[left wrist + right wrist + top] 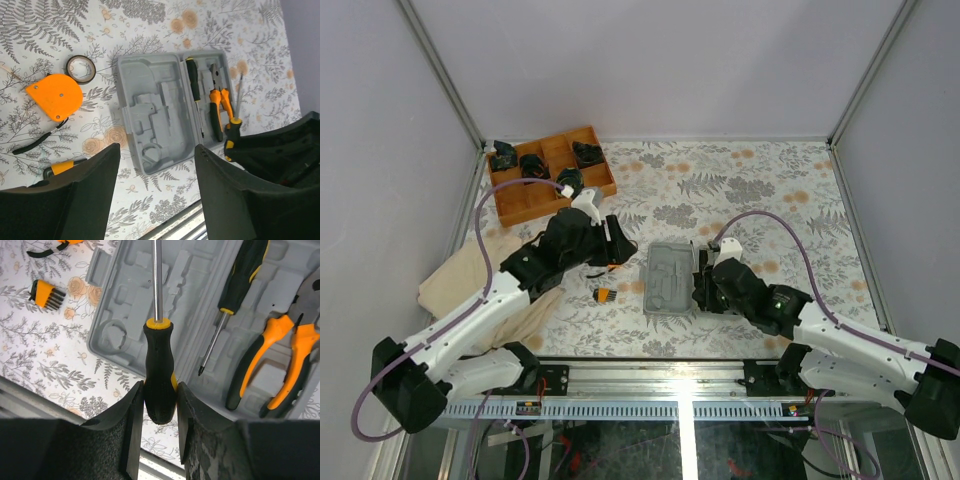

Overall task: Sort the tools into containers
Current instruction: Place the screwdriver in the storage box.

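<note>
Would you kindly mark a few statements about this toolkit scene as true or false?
1. The right gripper is shut on a screwdriver. True.
2. The orange pliers lie on the table. False: the orange pliers lie in the grey case.
3. The left gripper is open and holds nothing. True.
4. The tape measure sits inside the grey case. False: it lies on the table, apart from the grey case.

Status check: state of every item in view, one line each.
Case: open, lying flat.
Long screwdriver: gripped by handle in right gripper.
Second screwdriver: in case.
Pliers: in case.
Tape measure: outside case.
Black ring: outside case.
Left gripper: open, empty.
</note>
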`<state>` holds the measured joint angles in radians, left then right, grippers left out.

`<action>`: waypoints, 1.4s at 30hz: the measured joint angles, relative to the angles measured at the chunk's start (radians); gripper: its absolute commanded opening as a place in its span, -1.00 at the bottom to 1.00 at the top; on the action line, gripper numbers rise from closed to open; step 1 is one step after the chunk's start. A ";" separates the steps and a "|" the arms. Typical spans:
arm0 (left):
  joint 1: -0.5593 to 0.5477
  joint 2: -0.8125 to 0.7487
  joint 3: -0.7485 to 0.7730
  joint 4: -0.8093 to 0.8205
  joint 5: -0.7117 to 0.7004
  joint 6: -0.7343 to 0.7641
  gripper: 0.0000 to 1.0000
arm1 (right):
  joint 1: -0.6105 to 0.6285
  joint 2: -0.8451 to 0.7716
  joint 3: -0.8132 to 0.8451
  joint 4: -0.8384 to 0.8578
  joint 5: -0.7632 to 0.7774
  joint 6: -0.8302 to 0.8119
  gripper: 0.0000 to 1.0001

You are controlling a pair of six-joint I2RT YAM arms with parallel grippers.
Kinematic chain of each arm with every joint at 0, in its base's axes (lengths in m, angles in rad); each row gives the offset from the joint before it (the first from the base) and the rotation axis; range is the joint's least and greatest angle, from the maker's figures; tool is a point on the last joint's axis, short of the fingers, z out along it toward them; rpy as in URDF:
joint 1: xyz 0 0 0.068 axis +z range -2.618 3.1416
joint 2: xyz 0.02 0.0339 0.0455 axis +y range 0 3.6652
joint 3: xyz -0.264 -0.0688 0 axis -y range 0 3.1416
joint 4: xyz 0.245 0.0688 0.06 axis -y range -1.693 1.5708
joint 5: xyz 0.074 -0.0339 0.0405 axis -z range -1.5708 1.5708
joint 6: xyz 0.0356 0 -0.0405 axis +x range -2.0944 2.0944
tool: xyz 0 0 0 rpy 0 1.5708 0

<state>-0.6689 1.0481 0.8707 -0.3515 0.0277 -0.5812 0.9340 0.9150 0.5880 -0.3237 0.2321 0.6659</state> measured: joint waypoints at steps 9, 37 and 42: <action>0.109 0.104 0.021 0.026 0.135 0.053 0.14 | -0.011 0.029 0.031 -0.003 0.074 -0.054 -1.00; 0.258 0.084 0.029 0.059 0.239 0.106 0.14 | -0.139 0.050 -0.003 0.004 -0.026 -0.056 -1.00; 0.266 0.084 0.029 0.057 0.239 0.107 0.14 | -0.143 0.054 -0.003 0.006 -0.043 -0.051 -1.00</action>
<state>-0.4030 1.1316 0.8997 -0.2943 0.2668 -0.4740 0.7910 0.9691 0.5854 -0.3172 0.1894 0.6151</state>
